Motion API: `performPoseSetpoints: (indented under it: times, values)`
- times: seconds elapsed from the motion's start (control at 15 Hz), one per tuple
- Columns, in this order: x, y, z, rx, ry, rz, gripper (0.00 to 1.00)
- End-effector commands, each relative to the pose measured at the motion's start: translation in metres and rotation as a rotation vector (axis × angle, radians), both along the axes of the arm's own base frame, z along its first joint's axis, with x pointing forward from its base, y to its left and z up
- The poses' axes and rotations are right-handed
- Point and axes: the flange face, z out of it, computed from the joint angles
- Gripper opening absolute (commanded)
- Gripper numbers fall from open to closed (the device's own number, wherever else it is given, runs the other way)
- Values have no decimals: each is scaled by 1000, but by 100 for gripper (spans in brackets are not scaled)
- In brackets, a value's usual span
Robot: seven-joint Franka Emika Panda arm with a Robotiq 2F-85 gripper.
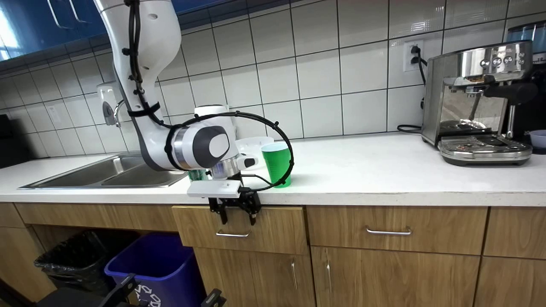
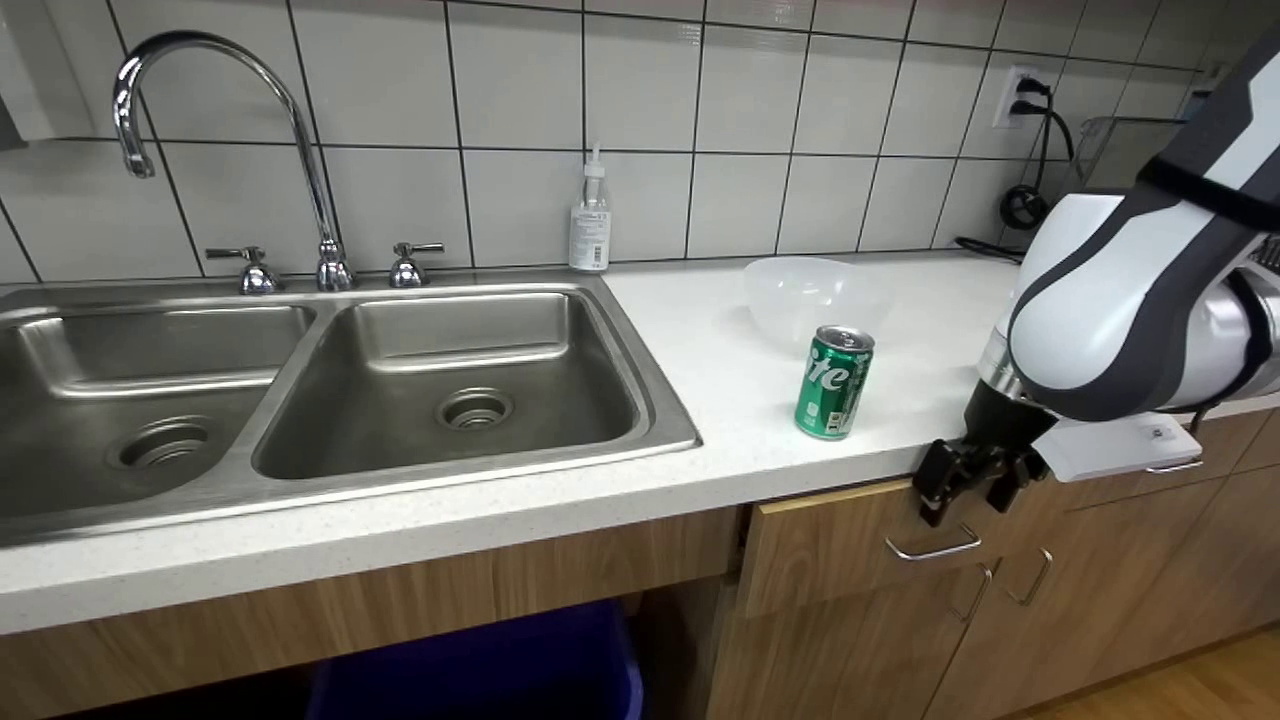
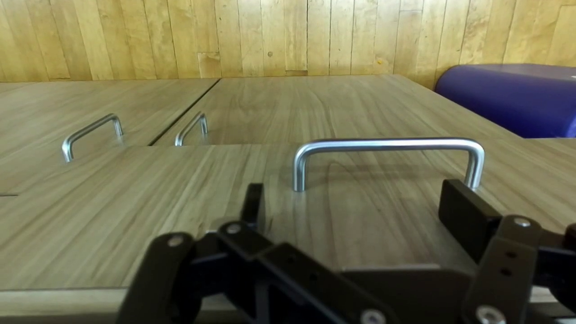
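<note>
Your arm (image 1: pixel 158 47) reaches down past the edge of the counter (image 1: pixel 362 170), bent so that the gripper (image 1: pixel 238 221) points down in front of the drawer (image 1: pixel 277 232), which stands slightly out. In an exterior view you see the cup (image 1: pixel 275 161) near the arm; the wrist view leaves it out but gives you the handle (image 3: pixel 389 144) up close. You have the fingers (image 3: pixel 468 216) spread wide, holding nothing, just above the handle and apart from it.
</note>
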Motion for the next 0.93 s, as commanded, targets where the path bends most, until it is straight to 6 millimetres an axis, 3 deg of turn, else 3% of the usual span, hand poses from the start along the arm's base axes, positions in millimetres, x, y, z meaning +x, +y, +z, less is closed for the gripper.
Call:
performPoseSetpoints:
  times: [0.0,0.47,0.87]
  values:
    - [7,0,7,15,-28,-17,100]
    - [-9,-7,12,31,-29,-50,100]
    - [-36,-13,15,33,-18,-62,100]
